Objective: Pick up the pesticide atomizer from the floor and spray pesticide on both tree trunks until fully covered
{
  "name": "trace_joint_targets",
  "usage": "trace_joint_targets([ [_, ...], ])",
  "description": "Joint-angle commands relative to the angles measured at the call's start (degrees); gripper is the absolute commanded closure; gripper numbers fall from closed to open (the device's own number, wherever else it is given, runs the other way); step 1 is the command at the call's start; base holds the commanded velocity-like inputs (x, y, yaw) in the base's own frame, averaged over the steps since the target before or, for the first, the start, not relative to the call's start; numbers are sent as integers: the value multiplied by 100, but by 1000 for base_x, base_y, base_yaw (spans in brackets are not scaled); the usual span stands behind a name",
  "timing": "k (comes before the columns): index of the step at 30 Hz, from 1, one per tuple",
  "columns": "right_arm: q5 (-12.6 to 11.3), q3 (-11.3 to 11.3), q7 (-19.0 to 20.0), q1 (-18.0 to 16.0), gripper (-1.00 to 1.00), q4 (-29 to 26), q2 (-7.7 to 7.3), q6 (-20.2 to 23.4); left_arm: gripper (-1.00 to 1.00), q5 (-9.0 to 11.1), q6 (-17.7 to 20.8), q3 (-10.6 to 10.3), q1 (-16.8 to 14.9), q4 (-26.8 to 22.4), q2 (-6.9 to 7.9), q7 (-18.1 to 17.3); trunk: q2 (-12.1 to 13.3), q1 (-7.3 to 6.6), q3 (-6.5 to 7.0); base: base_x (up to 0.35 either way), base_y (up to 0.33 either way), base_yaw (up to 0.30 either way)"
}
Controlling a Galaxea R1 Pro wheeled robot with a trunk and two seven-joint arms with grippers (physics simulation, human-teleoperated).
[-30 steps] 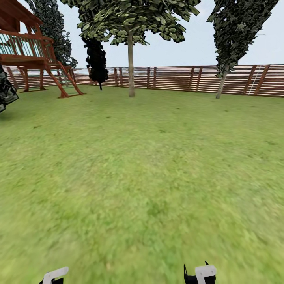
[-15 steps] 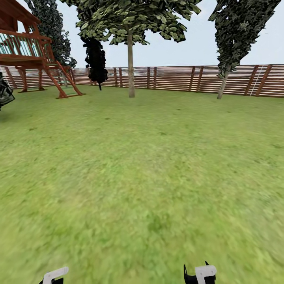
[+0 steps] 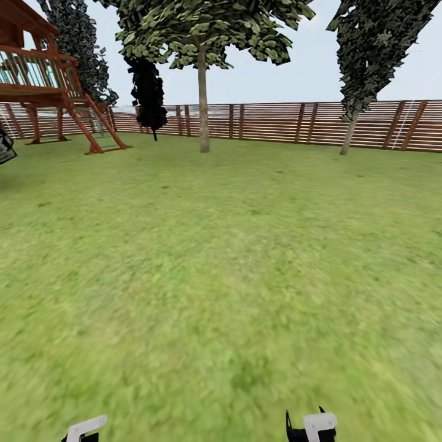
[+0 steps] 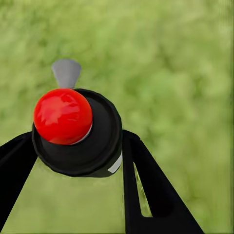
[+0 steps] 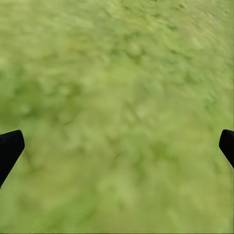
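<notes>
Black left gripper fingers clamp what looks like the red-topped pesticide atomizer; right gripper spread wide, empty; tree trunk at twelve o'clock.

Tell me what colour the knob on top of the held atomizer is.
Bright red, on the atomizer with its black round body; clearest in the left wrist view.

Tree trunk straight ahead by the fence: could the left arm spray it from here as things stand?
Probably not. The trunk stands far across the lawn at the fence. Nothing blocks the way, though, and the left end effector already grips the atomizer.
</notes>
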Motion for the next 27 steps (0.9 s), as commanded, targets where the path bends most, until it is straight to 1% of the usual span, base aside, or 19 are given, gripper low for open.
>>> trace_joint_targets([
  [1,0,0,0,0,-100,0,0,0,100,0,0,0,1,1,0,0,0,0,0,339,0,0],
  [27,0,0,0,0,-100,0,0,0,100,0,0,-2,-2,1,0,0,0,0,0,340,0,0],
])
